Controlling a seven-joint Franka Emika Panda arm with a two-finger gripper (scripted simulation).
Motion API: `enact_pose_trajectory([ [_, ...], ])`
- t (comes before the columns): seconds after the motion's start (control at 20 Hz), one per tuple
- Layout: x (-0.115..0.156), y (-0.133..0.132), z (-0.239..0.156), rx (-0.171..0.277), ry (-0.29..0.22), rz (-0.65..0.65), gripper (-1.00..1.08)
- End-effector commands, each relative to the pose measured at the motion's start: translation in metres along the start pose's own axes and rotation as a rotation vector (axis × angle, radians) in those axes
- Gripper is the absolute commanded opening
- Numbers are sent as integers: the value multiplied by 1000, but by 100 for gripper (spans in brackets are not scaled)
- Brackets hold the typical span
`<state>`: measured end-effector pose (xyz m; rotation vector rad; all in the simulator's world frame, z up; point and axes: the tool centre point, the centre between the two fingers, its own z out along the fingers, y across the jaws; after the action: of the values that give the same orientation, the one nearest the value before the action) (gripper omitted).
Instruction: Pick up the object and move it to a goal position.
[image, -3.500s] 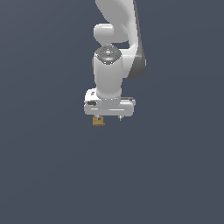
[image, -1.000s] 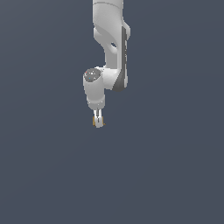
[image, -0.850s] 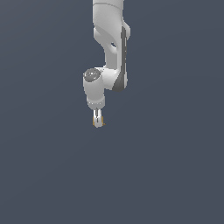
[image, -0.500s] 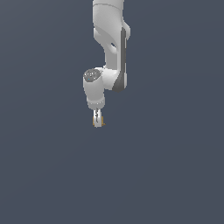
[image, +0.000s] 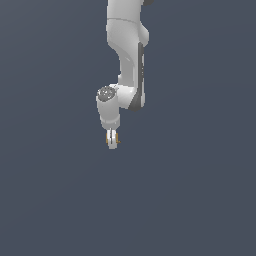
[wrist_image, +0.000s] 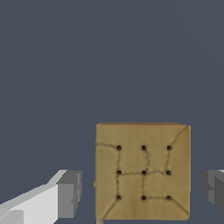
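Note:
The object is a tan, golden-brown square block with dark dots and crack lines on its upper face. In the wrist view it sits between the two grey fingertips, with a narrow gap showing on each side. My gripper is open around the object and does not touch it. In the exterior view the white gripper points down and is seen edge-on. Only thin tan slivers of the object show beside the fingers.
A uniform dark grey-blue surface fills both views. The white arm comes down from the top edge of the exterior view. No other objects, containers or goal marker show.
Since 3.5 s ago the wrist has turned from broadside to edge-on, while the object stays in the same spot. Over the last second the wrist and gripper have moved slightly lower.

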<state>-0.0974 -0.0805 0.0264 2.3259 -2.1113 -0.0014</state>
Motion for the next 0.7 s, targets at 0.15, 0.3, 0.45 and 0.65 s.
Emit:
enact_pose_trajectory([
  [0.15,0,0,15,1,0,2,100],
  [0.3,0,0,16,1,0,2,-100],
  [0.45,0,0,16,1,0,2,-100],
  [0.65,0,0,16,1,0,2,-100],
])
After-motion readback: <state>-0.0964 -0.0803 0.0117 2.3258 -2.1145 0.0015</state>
